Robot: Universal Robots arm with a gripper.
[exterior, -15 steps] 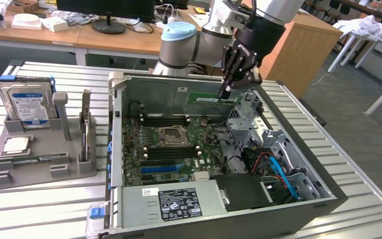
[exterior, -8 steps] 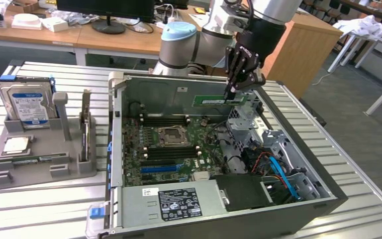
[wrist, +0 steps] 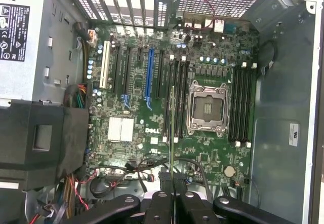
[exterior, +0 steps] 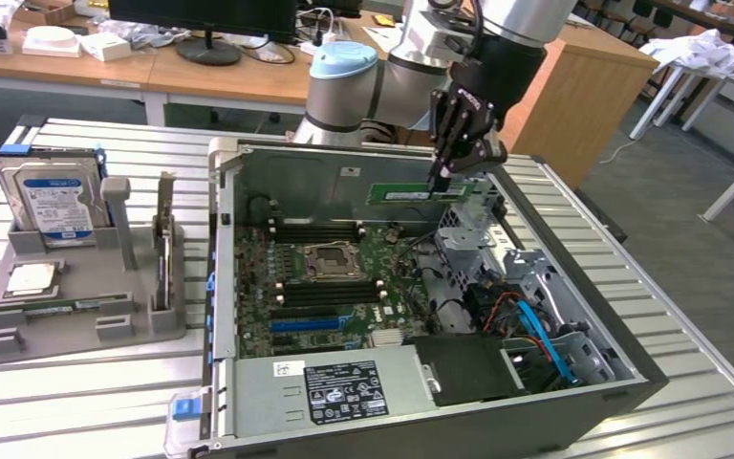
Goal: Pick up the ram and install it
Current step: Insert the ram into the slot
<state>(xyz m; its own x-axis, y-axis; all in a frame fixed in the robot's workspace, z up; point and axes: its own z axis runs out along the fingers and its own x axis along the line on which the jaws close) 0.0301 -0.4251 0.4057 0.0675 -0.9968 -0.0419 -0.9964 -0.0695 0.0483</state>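
We note the gripper point(wrist: 172, 183) clamped on the ram point(wrist: 172, 133), seen edge-on as a thin green line over the motherboard point(wrist: 212, 153). It lies along the black memory slots point(wrist: 180, 97) beside the empty processor socket point(wrist: 207, 108). We cannot tell whether it touches them.

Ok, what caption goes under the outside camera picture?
The gripper holds the ram over the open computer case.
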